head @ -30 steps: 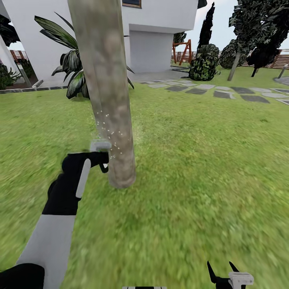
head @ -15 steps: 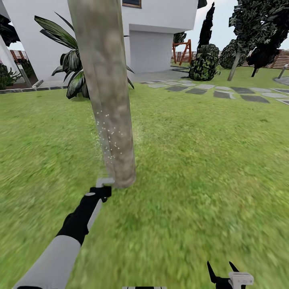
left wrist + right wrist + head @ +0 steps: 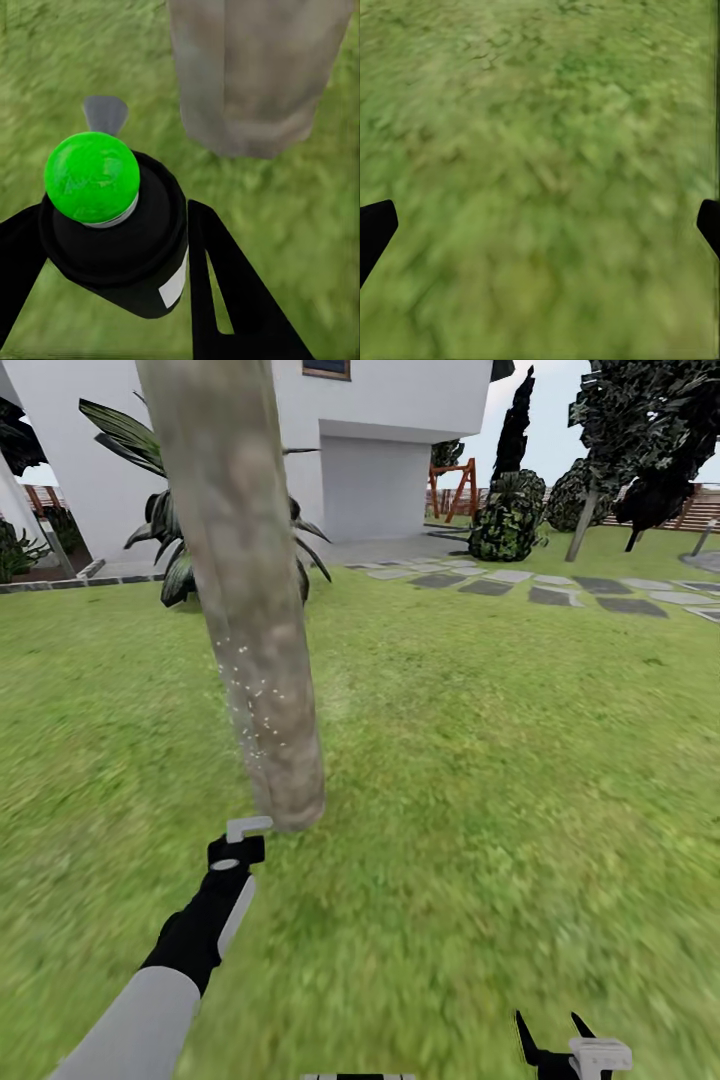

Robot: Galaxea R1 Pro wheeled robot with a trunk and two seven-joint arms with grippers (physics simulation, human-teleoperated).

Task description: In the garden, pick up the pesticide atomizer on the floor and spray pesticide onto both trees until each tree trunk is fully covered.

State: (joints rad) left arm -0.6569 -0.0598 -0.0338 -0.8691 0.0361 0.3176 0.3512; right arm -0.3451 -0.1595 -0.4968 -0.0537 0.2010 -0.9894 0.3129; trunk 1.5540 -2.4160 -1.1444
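Green lawn (image 3: pixel 520 760) surrounds me; my left end effector (image 3: pixel 112 247) grips the pesticide atomizer (image 3: pixel 112 225) at lower left, just below the tree trunk (image 3: pixel 245 610). My right end effector (image 3: pixel 540 225) hangs spread wide, empty. Broad-leaved plant (image 3: pixel 165 530) and house (image 3: pixel 380 450) stand behind.

A home garden: blurry green grass lawn (image 3: pixel 480 760) near, flat grey stepping stones (image 3: pixel 560 592) far right, white house (image 3: pixel 390 450) beyond.

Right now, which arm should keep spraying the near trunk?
Left. The left gripper is shut on the pesticide atomizer beside the base of the tree trunk, which shows whitish specks. The right gripper is open, low and off to the right over grass.
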